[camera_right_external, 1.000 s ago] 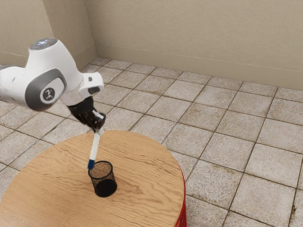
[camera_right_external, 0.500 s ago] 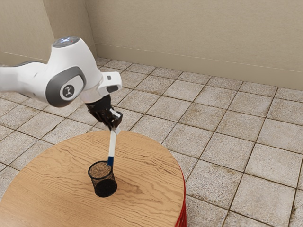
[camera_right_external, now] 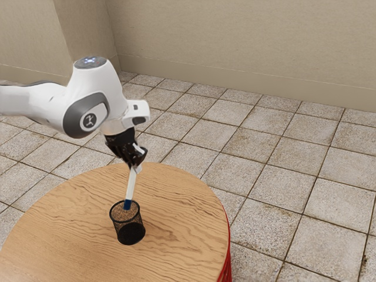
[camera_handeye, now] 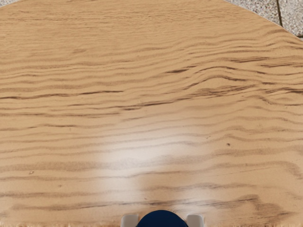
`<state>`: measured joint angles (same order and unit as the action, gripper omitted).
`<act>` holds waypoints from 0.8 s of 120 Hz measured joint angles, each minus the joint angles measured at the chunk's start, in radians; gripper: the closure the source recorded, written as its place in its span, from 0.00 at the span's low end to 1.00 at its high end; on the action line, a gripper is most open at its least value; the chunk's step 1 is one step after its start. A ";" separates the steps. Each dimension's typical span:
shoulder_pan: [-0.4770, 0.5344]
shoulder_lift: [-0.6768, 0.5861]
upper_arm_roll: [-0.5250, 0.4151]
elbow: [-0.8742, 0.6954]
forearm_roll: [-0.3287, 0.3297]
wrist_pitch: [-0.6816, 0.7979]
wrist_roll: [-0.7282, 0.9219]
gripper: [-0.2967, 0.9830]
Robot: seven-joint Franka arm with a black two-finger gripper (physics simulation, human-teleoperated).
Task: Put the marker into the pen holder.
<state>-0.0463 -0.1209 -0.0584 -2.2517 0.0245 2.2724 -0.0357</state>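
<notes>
Black gripper (camera_right_external: 136,167) pinches tilted marker (camera_right_external: 131,184), fingers (camera_handeye: 129,221) marker-width apart. Blue end (camera_right_external: 127,205) has shifted inward, now apparently over mouth of pen holder (camera_right_external: 130,234); lowering looks next.

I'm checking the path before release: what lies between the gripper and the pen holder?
The marker: in the exterior view it slants down from the gripper to the mouth of the pen holder, blue end lowest.

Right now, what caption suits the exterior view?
My gripper holding a tilted white marker, its blue end seemingly at the mouth of the mesh pen holder.
</notes>
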 joint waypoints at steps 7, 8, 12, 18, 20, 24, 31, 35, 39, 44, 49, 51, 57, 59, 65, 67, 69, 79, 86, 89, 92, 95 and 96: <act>0.007 0.025 0.000 -0.001 0.003 0.001 -0.001 0.84; 0.009 0.029 0.000 -0.002 0.003 0.001 -0.001 0.84; 0.012 0.045 0.000 -0.003 0.004 0.001 -0.001 0.84; 0.016 0.064 0.000 -0.005 0.004 0.001 -0.001 0.84; 0.018 0.068 0.000 -0.006 0.005 0.001 -0.002 0.84; 0.022 0.075 -0.001 -0.007 0.005 0.001 -0.002 0.84; 0.029 0.083 -0.001 -0.009 0.004 0.002 -0.002 0.81; 0.032 0.085 -0.002 -0.009 -0.004 0.001 0.002 0.75; 0.034 0.082 -0.002 -0.008 -0.013 0.000 0.007 0.69; 0.036 0.073 -0.001 -0.009 -0.022 -0.001 0.015 0.62; 0.036 0.059 -0.001 -0.008 -0.028 -0.004 0.021 0.55; 0.036 0.050 -0.001 -0.008 -0.030 -0.005 0.024 0.53; 0.033 0.014 -0.001 -0.007 -0.034 -0.013 0.031 0.46; 0.031 -0.002 0.000 -0.005 -0.036 -0.017 0.033 0.45; 0.032 -0.025 0.005 0.044 -0.036 -0.055 0.040 0.40; 0.034 -0.025 0.005 0.082 -0.036 -0.077 0.046 0.39; 0.035 -0.024 0.007 0.123 -0.037 -0.101 0.053 0.38; 0.036 0.006 0.010 0.360 -0.038 -0.258 0.105 0.33; 0.030 0.012 0.023 0.436 -0.037 -0.361 0.144 0.31; 0.032 0.010 0.027 0.451 -0.036 -0.397 0.161 0.30; 0.036 0.008 0.030 0.465 -0.037 -0.430 0.177 0.29; 0.038 0.007 0.031 0.479 -0.038 -0.458 0.193 0.28; 0.039 0.007 0.032 0.482 -0.038 -0.467 0.198 0.28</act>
<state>-0.0074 -0.1138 -0.0268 -1.7694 -0.0135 1.8051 0.1628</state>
